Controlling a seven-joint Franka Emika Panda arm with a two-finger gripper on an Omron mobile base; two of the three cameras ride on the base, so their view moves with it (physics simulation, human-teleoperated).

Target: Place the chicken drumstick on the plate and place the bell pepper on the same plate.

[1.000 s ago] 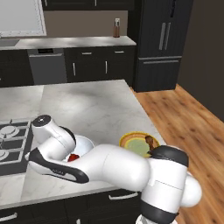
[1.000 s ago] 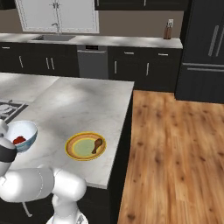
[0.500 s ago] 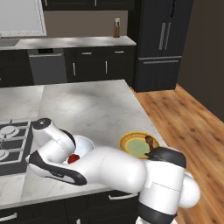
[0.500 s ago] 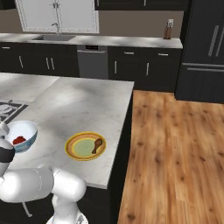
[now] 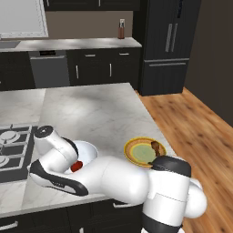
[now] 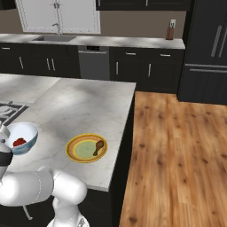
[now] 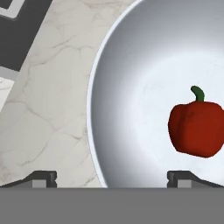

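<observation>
The jaws stand spread wide, their two dark tips apart at the bottom of the hand view, and nothing is between them. The gripper hangs over the near-left part of a white bowl, looking down into it. One tip sits over the marble outside the bowl's rim, the other over the bowl's inside, just below the bell pepper.

The pepper lies in the bowl, red and shiny with its green stem pointing up in that view, off to the right of the line between the tips. So the hand is not yet centred on it, and I would judge it needs to shift toward the pepper before closing.

From the left base view, the bowl rests on the marble counter just right of the dark stovetop, with the pepper showing as a red spot beside the bent white arm. The plate sits to the right of the bowl, near the counter's right edge, apart from it.

The chicken drumstick already lies on the plate, on its right side with the thin bone end pointing toward the plate's near edge. That half of the job looks done. What is left is the pepper: grasp it, lift it out of the bowl, carry it right and set it down beside the drumstick.
</observation>
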